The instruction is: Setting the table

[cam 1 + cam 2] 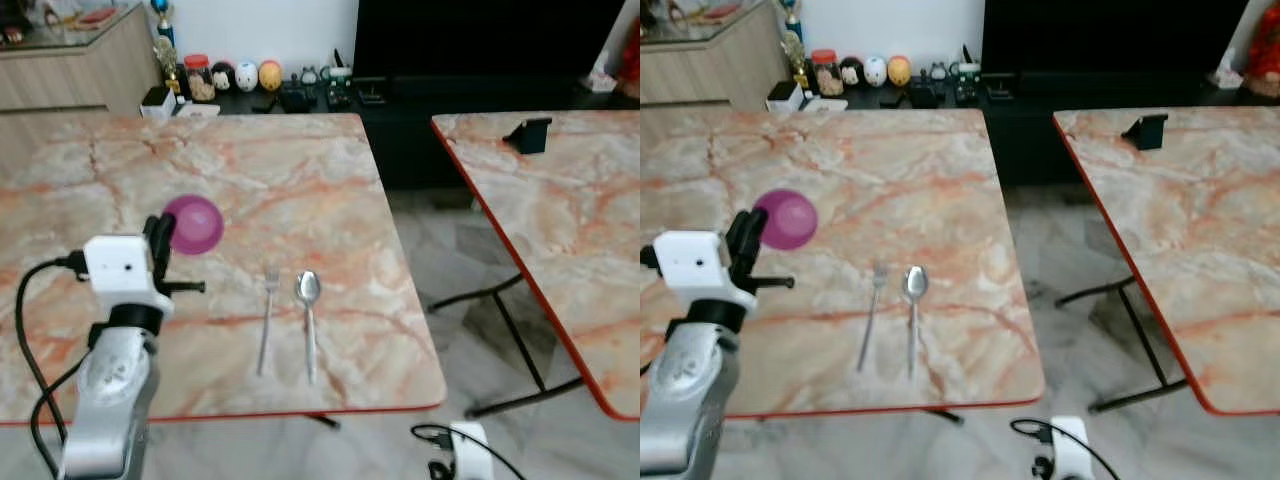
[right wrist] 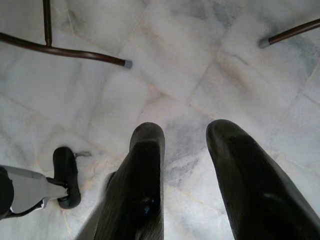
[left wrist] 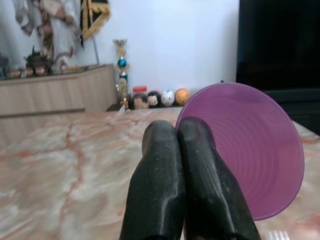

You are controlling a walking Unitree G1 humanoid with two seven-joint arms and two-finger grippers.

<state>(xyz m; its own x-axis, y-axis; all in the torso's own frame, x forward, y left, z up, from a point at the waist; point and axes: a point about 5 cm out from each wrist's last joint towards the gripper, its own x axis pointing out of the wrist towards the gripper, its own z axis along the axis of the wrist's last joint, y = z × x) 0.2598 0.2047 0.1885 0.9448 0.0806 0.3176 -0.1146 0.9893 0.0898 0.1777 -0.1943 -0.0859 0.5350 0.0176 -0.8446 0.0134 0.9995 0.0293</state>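
In the left eye view, a translucent purple bowl [image 1: 193,224] is seen tipped on its side above the marbled bench [image 1: 300,180], round and smooth. It is held at the tip of the left gripper [image 1: 160,240], whose jaws are clenched on its rim at the bowl's 9 o'clock edge. A fork [image 1: 267,320] and a spoon [image 1: 308,322] are laid side by side on the bench, at about 4 o'clock from the bowl.

In the right eye view, a second bench [image 1: 1200,220] is seen well apart at 3 o'clock.

In the left wrist view, fine concentric ridges are shown inside the bowl [image 3: 250,150]; its rim is pinched between the two pressed-together fingers [image 3: 155,190].

In the right wrist view, the right gripper [image 2: 187,165] is hung over the tiled floor [image 2: 200,60], jaws released and parted.
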